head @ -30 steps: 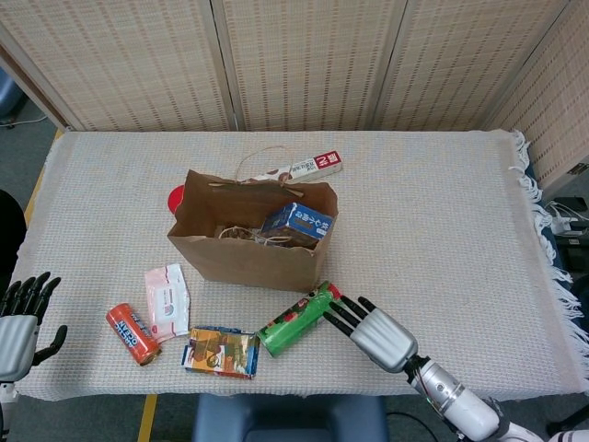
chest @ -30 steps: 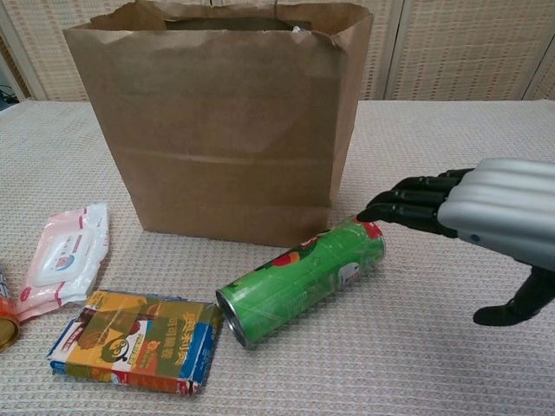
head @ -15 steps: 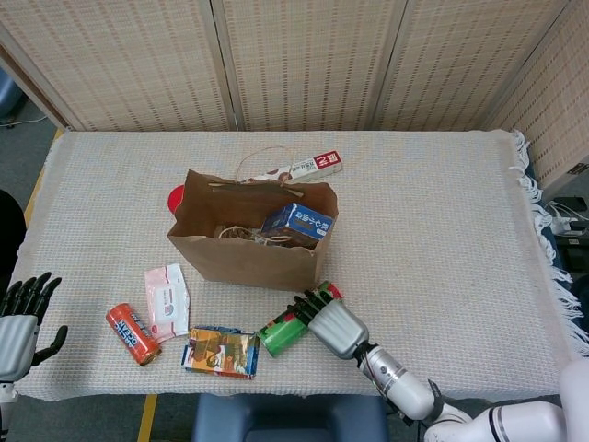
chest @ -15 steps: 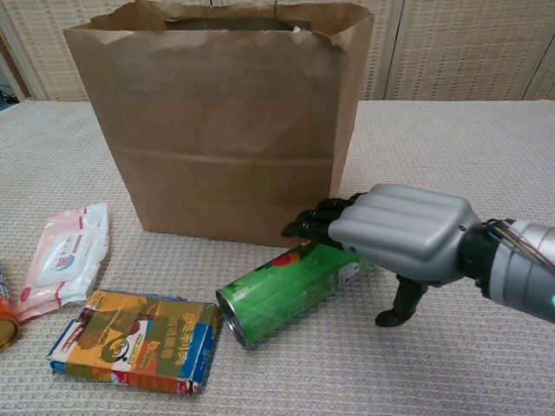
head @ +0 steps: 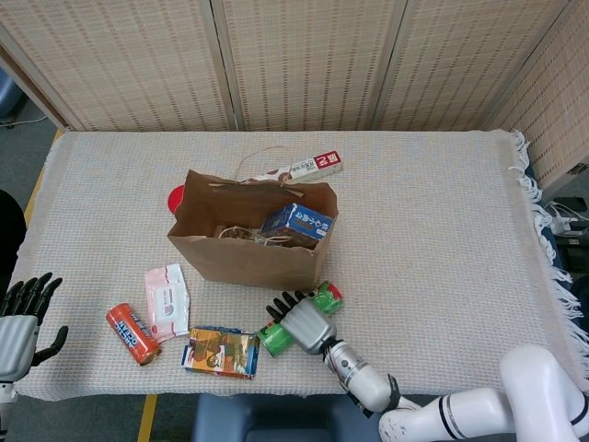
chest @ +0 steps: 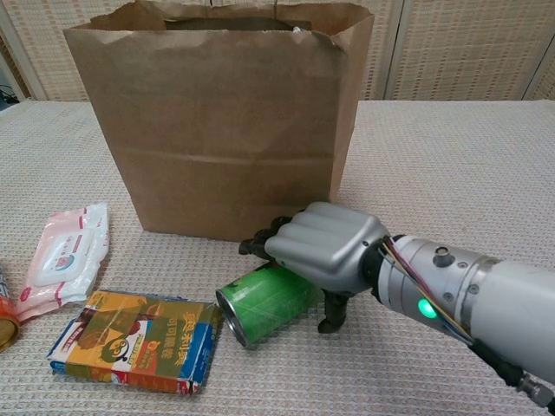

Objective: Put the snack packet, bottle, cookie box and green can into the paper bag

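Note:
The green can (chest: 260,303) lies on its side on the cloth, just in front of the paper bag (chest: 217,121). My right hand (chest: 325,247) sits on top of the can (head: 274,336), fingers nearly open over its far side and thumb down on its near side, not yet gripping it. The can still rests on the table. The bag (head: 248,239) stands open with a blue box (head: 296,224) inside. A colourful flat box (chest: 134,340) lies left of the can, with a pink packet (chest: 65,256) and an orange cylinder (head: 132,333) beyond it. My left hand (head: 20,322) hangs open at the table's near left edge.
A red and white box (head: 308,168) and a red object (head: 177,196) lie behind the bag. The table's front edge runs close below the can and flat box (head: 219,352). A fringed cloth edge (head: 534,212) marks the right side.
My right hand has moved left from beyond the can's red end onto the can, and its fingers are still nearly open over it. The can has not been lifted. The left hand is still.

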Controlling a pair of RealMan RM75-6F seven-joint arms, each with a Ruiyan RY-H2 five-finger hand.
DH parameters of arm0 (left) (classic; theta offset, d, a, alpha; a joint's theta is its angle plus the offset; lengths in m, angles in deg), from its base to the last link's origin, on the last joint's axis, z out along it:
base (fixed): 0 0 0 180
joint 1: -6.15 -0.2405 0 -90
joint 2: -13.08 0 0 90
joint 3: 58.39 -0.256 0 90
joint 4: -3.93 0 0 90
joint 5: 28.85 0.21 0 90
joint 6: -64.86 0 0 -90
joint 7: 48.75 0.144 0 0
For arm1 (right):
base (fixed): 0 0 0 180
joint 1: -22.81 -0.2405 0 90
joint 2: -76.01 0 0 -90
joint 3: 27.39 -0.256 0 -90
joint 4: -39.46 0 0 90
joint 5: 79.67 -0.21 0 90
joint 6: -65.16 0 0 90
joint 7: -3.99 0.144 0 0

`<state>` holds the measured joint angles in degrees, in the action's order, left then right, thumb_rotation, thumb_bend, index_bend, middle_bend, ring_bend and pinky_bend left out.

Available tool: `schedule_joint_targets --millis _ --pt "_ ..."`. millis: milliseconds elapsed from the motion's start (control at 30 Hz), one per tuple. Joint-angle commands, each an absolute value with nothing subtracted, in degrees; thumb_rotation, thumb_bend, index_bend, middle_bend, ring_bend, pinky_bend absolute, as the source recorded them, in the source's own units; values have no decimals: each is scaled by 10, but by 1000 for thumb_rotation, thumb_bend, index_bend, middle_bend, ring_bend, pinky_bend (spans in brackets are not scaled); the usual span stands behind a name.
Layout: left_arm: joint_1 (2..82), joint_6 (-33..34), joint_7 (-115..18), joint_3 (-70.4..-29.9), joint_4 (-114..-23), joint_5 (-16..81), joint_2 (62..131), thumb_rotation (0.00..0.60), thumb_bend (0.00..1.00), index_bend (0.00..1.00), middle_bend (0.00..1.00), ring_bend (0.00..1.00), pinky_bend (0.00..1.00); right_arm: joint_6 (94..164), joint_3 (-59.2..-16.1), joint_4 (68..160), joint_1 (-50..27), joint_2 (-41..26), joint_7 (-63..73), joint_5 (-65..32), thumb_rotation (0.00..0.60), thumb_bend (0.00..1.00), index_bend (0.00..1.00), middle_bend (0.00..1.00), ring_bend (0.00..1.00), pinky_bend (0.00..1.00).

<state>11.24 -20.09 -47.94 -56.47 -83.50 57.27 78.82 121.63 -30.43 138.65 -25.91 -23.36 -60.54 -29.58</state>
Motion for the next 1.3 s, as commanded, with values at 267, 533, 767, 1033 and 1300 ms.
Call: schedule_joint_targets --millis 267,533,767,1033,1300 --pt "113 -201 -483 -565 -834 573 788 600 393 71 0 0 0 1250 -277 1421 -268 -213 -602 -287 600 341 593 557 603 671" --pt "112 -202 -478 -565 -834 573 789 600 393 70 0 0 0 1310 -236 1521 -216 -94 -498 -149 600 361 629 579 624 689" --pt "112 -204 -470 -564 -836 571 791 600 393 71 0 0 0 1386 -231 1591 -162 30 -384 -35 600 361 630 580 624 689" --pt "111 -206 -463 -563 -838 570 793 600 394 70 0 0 0 1455 -307 1622 -139 101 -320 6 600 361 633 584 624 689" --pt "111 -205 -466 -563 -837 571 792 600 393 71 0 0 0 1475 -451 1618 -196 47 -363 -74 600 361 632 584 624 689"
